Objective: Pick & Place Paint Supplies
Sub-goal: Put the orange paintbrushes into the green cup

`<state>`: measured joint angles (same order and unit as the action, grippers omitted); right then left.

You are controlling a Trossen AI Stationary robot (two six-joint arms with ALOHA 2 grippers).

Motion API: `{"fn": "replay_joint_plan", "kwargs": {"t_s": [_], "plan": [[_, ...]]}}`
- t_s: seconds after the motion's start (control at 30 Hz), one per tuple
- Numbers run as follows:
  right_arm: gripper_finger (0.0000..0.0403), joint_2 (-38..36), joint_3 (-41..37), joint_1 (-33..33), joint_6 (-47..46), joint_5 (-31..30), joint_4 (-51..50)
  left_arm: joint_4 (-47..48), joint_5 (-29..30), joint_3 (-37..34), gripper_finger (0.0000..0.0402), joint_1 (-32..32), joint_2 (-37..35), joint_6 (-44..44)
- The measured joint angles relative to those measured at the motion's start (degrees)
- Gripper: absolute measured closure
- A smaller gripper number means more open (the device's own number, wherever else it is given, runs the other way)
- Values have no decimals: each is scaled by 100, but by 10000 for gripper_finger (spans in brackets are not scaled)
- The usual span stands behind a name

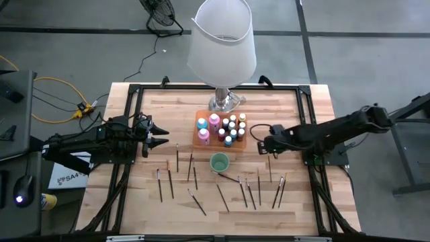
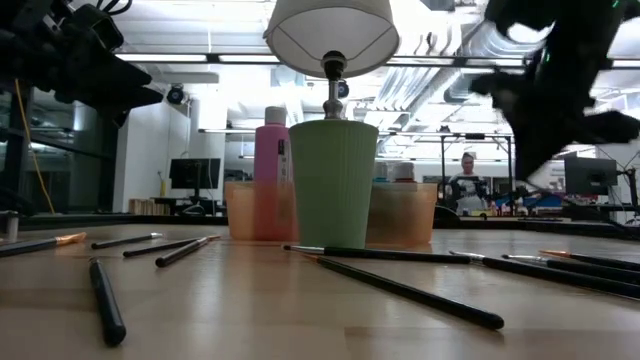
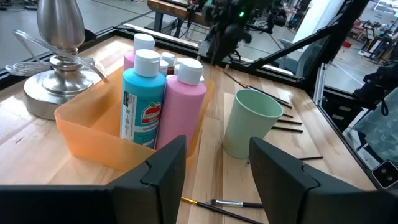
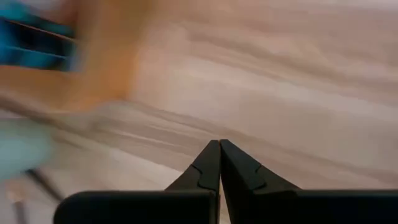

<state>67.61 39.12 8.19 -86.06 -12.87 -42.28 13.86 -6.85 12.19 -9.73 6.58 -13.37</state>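
The paint bottles [image 1: 226,128] stand in an orange tray [image 1: 199,136] by the lamp [image 1: 222,40]. Brushes [image 1: 222,197] lie around a green cup [image 1: 219,162]. The left gripper [image 1: 158,134] hangs empty, fingers apart. The right gripper [image 1: 269,146] is pressed together, holding nothing.

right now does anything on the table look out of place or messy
Yes: the brushes lie scattered loose across the front of the table, pointing various ways, and one lies beside the green cup. The bottles stand upright in the orange tray. Nothing looks spilled or broken.
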Motion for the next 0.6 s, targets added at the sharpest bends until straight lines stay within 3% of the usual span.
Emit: {"fn": "replay_joint_plan", "kwargs": {"t_s": [0.3,0.6], "plan": [[400,-236,947,961,883,-1806,21,1,1,0,229,0,1,0],[400,268,1663,1466,2953,-3067,1679,1,1,0,229,1,1,0]]}}
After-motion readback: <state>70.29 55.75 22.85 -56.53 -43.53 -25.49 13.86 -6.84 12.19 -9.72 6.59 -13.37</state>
